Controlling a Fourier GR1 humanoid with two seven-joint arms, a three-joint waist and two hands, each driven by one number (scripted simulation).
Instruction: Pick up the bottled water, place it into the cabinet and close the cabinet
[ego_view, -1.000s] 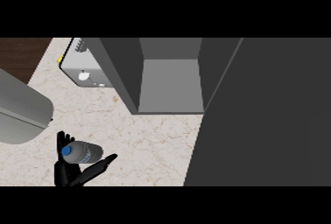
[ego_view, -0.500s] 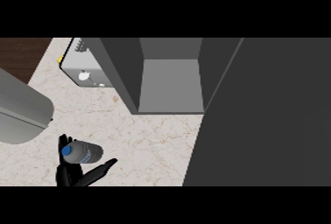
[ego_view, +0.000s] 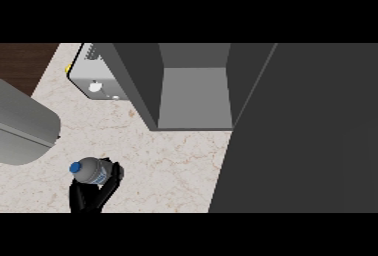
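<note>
The bottled water (ego_view: 90, 171), clear with a blue cap, stands upright on the marble counter (ego_view: 170, 165) at the lower left. My left hand (ego_view: 90, 194) comes up from the lower edge and curls round it, with a finger on each side of the bottle's body. The grey cabinet (ego_view: 193, 95) stands open at the top centre, its inside bare. Its dark door (ego_view: 303, 130) is swung out and fills the right side of the view. My right hand does not show.
A big grey rounded vessel (ego_view: 22, 131) juts in from the left edge, close to the bottle. A small white-and-grey appliance (ego_view: 94, 75) sits against the cabinet's left wall. Dark wood (ego_view: 26, 62) borders the counter at the top left.
The left hand's fingers, spread wide a second ago, have drawn in around the bottle. The bottle has barely shifted.
</note>
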